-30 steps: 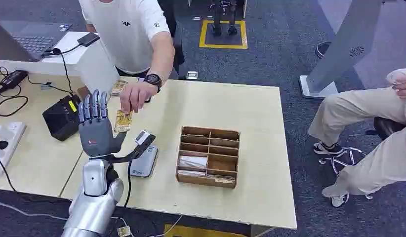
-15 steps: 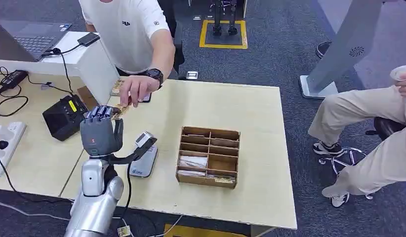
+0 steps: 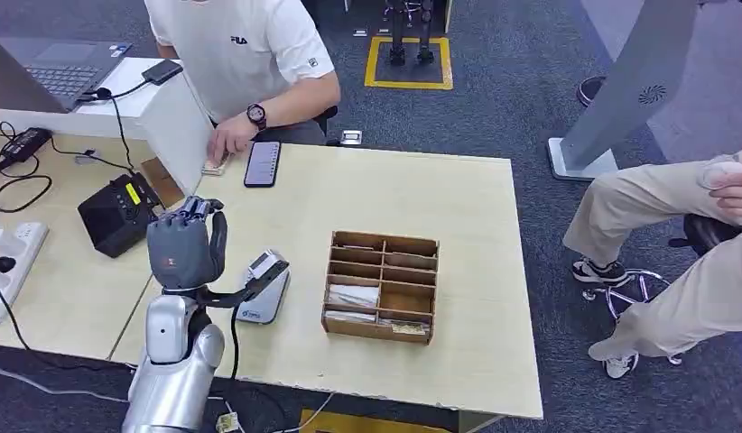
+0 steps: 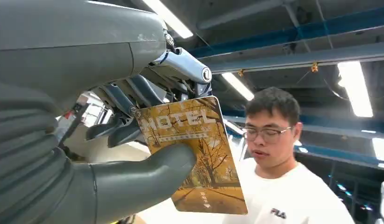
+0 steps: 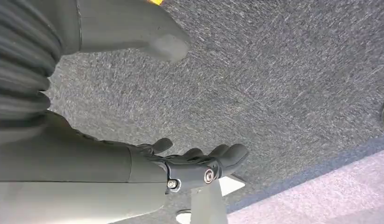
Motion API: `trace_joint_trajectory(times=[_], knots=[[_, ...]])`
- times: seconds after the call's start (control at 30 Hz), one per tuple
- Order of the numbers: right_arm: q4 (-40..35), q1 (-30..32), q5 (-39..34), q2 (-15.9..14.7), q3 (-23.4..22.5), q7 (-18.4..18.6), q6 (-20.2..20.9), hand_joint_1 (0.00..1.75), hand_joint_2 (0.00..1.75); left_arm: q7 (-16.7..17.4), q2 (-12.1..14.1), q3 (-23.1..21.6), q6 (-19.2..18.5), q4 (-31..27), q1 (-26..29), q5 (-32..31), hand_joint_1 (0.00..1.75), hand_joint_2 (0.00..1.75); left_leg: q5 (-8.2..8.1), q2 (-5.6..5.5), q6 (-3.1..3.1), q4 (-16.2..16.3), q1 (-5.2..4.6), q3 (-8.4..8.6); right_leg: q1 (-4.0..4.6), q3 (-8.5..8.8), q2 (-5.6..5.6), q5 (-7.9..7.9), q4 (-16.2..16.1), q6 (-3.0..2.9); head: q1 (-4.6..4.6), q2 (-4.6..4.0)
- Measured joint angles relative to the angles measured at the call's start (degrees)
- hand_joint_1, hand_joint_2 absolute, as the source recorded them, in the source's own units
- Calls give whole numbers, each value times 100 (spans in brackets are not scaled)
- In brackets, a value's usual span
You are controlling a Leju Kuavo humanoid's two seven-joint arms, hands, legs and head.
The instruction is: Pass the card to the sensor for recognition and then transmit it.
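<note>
My left hand [image 3: 182,245] is raised over the table's near left part, its back toward the head view. It grips a yellow hotel card [image 4: 195,149], pinched between the thumb [image 4: 143,175] and the curled fingers; the card stands up out of the hand. The sensor [image 3: 264,287], a small flat white and grey box, sits on the table just right of the hand and lower. A wooden sorting box [image 3: 381,287] with several compartments, some holding cards, stands further right. My right hand [image 5: 148,163] hangs over grey carpet, holding nothing, thumb apart from the fingers.
A person in a white shirt sits at the table's far side, one hand on a small card stack [image 3: 214,165] beside a black phone [image 3: 262,163]. A black device [image 3: 115,213] and cables lie at the left. A seated person's legs [image 3: 656,234] are at the right.
The person put the card against my left hand and drew their arm back to the far table edge. My left fingers curled shut around the card.
</note>
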Motion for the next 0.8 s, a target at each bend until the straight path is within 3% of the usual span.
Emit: trace_joint_trajectory(times=[0.33,0.8], knots=[[0,1,-98,0,0,24,0,0,175,363,54,144,0,387,213,-219,175,175,0,0,0,0,0,0,0,0,-1,0,0,0,2,0],[-17,2,-112,0,0,37,0,0,175,531,103,149,0,1769,338,-46,175,175,0,1,0,0,0,1,0,-1,-1,0,-1,0,-2,0]])
